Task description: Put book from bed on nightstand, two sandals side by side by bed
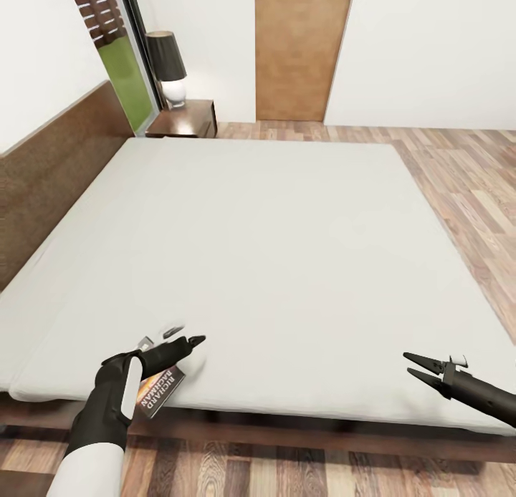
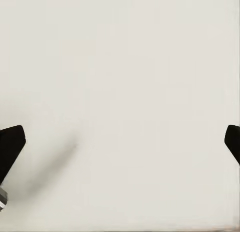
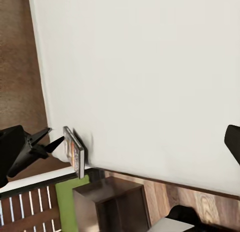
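The book (image 1: 160,392) lies at the near left corner of the off-white bed (image 1: 272,246), its white lettering facing up. My left gripper (image 1: 188,337) hovers open just above and beyond the book, with the wrist over the book's edge. In the left wrist view the open left gripper (image 2: 120,142) faces bare mattress. My right gripper (image 1: 407,363) is open over the bed's near right edge, holding nothing. In the right wrist view the book (image 3: 75,153) shows edge-on beside the left gripper (image 3: 56,136). A nightstand (image 1: 188,119) stands at the bed's far left corner. The sandals are out of view.
A black-shaded lamp (image 1: 166,61) sits on the far nightstand. The brown headboard (image 1: 50,175) runs along the left. A wooden door (image 1: 301,49) is in the back wall. Plank floor (image 1: 466,189) lies right of the bed. Another dark cabinet (image 3: 112,204) stands near the book's corner.
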